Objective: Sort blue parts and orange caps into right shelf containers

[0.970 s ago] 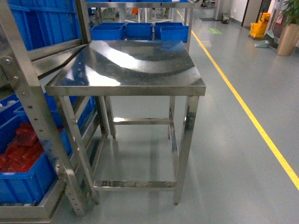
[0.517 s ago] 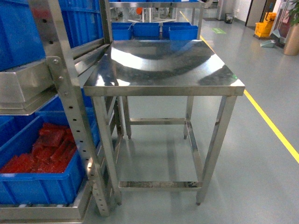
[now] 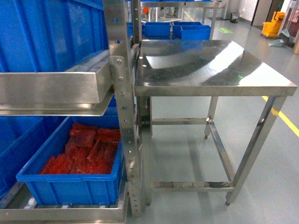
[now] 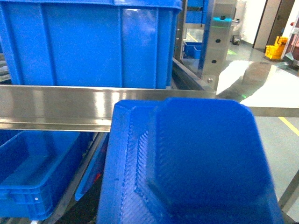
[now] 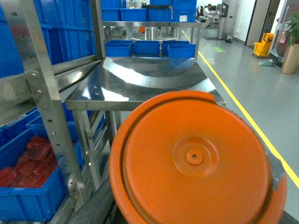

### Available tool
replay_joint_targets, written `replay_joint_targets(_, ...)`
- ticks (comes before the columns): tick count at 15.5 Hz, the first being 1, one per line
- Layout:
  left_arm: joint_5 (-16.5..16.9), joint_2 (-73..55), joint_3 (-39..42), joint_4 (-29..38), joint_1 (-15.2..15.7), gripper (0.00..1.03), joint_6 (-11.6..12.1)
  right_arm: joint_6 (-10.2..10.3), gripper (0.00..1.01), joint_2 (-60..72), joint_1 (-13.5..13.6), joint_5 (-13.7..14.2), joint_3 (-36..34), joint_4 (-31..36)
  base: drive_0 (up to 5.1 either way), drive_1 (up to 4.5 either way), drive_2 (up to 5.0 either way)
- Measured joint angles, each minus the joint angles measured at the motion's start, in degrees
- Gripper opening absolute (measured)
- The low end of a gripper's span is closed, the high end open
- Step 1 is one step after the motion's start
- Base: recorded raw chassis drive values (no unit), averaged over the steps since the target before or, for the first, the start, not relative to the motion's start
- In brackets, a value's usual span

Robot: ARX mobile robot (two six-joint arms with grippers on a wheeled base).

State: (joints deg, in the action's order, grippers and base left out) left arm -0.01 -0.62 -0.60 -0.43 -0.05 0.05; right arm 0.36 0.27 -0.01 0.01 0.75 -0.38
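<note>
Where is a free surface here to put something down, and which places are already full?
The steel table top is bare all over, bordered by the shelf post on its left and small blue bins behind it. The lower crate on the rack is filled with red parts. The upper crate sits close above its shelf rail; its inside is hidden.

Bright-blue containers point(image 3: 70, 182) (one holding red pieces point(image 3: 86, 151)), an orange cap point(image 5: 196, 161), a silver-grey steel table point(image 3: 210, 70).

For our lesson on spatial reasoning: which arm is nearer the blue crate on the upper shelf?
Left. Its wrist camera faces the upper crate close ahead; the right arm's camera faces the steel table, with the shelving off to its left.
</note>
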Motion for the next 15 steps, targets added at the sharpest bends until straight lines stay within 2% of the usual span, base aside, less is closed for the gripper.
replay_joint_targets(15, 0.0, 0.0, 0.0, 0.1, 0.0, 0.43, 0.0, 0.0, 0.45, 0.0, 0.0, 0.0, 0.0, 0.1, 0.0, 4.25, -4.3)
